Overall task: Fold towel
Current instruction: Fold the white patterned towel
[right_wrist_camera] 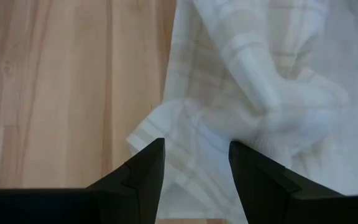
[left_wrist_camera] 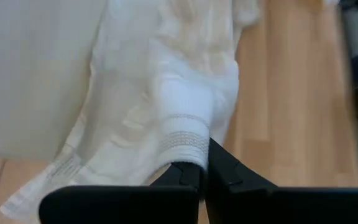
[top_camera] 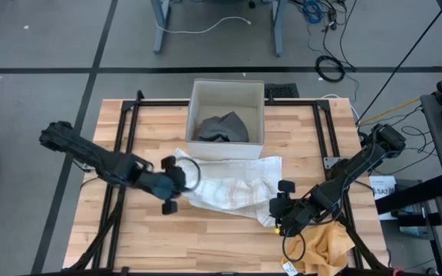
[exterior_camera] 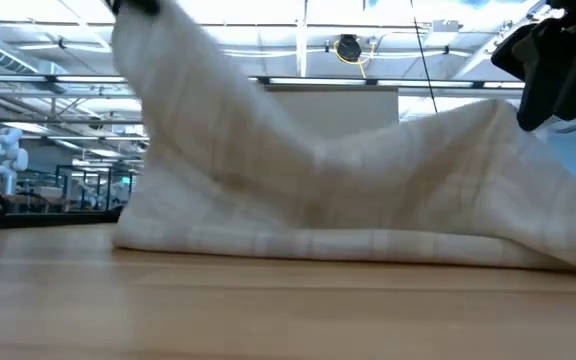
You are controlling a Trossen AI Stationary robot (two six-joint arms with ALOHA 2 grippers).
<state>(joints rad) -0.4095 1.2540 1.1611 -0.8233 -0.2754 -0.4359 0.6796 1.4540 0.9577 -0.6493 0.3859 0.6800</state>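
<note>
A white towel (top_camera: pixel 232 185) with faint stripes lies crumpled on the wooden table in front of a box. Its left end is raised, and in the low view the towel (exterior_camera: pixel 298 190) slopes up to the upper left. My left gripper (top_camera: pixel 176 181) is shut on that raised end, as the left wrist view (left_wrist_camera: pixel 204 174) also shows. My right gripper (top_camera: pixel 282 205) stands open at the towel's near right corner. In the right wrist view (right_wrist_camera: pixel 194 165) its fingers stand on either side of the striped corner (right_wrist_camera: pixel 185 186) lying on the table. My left gripper pinches the towel's hem at the woven band (left_wrist_camera: pixel 188 142) between its two fingers, where the cloth bunches into a fold. The fingers come slanting down from the table's left. That end hangs lifted off the table, while only the towel's lower edge lies on the wood.
A white open box (top_camera: pixel 206 92) holding a dark grey cloth (top_camera: pixel 225 127) stands just behind the towel. A yellow cloth (top_camera: pixel 324 245) lies at the near right corner. Black frame rails (top_camera: pixel 125 138) run along the table's left and right sides. Bare wood (top_camera: pixel 206 238) lies near the front edge.
</note>
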